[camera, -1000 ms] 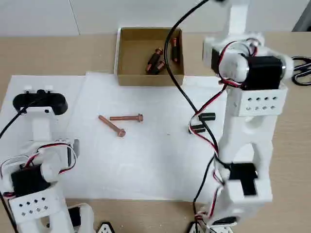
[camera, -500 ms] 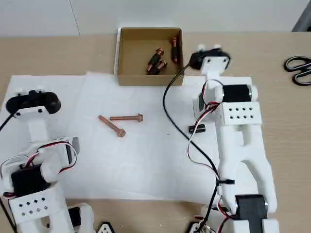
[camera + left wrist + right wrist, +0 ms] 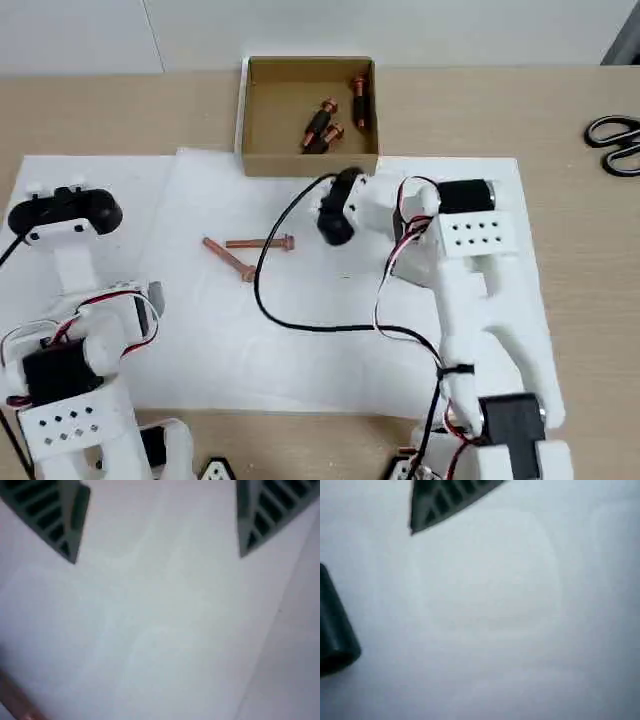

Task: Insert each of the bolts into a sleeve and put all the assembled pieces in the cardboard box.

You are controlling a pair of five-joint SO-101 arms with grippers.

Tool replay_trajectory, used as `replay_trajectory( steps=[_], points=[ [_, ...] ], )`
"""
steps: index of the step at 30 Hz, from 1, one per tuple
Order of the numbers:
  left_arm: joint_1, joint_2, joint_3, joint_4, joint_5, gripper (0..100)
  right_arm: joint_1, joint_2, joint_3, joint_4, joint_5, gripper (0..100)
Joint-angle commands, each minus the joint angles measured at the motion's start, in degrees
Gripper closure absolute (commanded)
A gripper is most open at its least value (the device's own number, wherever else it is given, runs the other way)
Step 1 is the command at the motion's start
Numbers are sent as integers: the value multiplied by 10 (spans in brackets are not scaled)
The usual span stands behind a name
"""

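**A:** What sits nearest?

**B:** The left gripper (image 3: 157,557), low over the white paper sheet (image 3: 200,330) that covers the light wooden table (image 3: 120,110). Its dark ribbed fingers (image 3: 55,515) stand wide apart, with nothing between them.

**A:** What's in the way farther out?

**B:** A thin black cable (image 3: 300,325) loops across the middle of the sheet. The white right arm (image 3: 480,300) lies over the sheet's right side. Two loose copper-coloured metal bolts (image 3: 258,243) lie just beside each other, left of the loop. The right gripper (image 3: 335,222) is near them, on their right.

**A:** Is it gripping anything?

**B:** I cannot tell. A black cylindrical plastic sleeve (image 3: 332,625) lies on the sheet close by it.

**A:** And beyond?

**B:** The brown open cardboard box (image 3: 243,120) is just past that gripper. Inside are assembled pieces (image 3: 320,125), bolts seated in black sleeves. Black-handled scissors (image 3: 615,140) lie on bare table, well apart to the right.
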Motion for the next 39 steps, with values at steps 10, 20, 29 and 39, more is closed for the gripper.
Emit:
replay_trajectory(
  steps=[10, 20, 29, 39],
  points=[
    [-4, -3, -22, -11, 4, 805, 6, 184, -57, -53, 33, 766],
    [-4, -3, -22, -11, 4, 805, 7, 266, -89, -51, 29, 878],
    [-4, -3, -22, -11, 4, 805, 22, 240, -153, -28, -91, 993],
    [1, 4, -28, -8, -11, 805, 17, 149, -268, 85, -336, 995]
  ],
)
